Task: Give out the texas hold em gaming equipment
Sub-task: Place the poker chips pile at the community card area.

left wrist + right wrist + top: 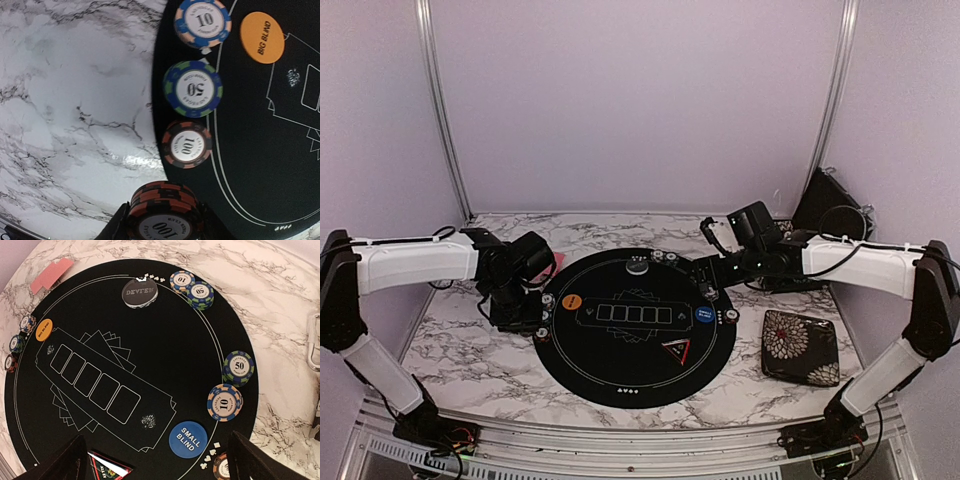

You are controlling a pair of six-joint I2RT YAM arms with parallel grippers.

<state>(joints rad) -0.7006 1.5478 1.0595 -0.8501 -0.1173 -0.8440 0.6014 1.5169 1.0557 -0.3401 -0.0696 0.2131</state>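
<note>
Left gripper (165, 227): jaws closed on a red-and-black 100 chip stack (165, 212) at the left rim of the round black mat (260, 150).
Left rim: loose 100 stack (186, 144), 50 stack (192, 89) and 10 stack (202, 21) in a row, with the orange Big Blind button (262, 37) just inside.
Right gripper (160, 465): jaws wide apart, holding nothing, over the mat's right side.
Right rim: right 50 stack (238, 367) beside right 10 stack (225, 402), near the blue Small Blind button (186, 439).
Far rim: Dealer button (140, 292), with two chip stacks (192, 289) to its right.
Pink cards (51, 274): far left, off the mat.
Triangle marker (678, 350): near right, on the mat.
Floral case (800, 345): on the marble table (470, 350), right of the mat.
</note>
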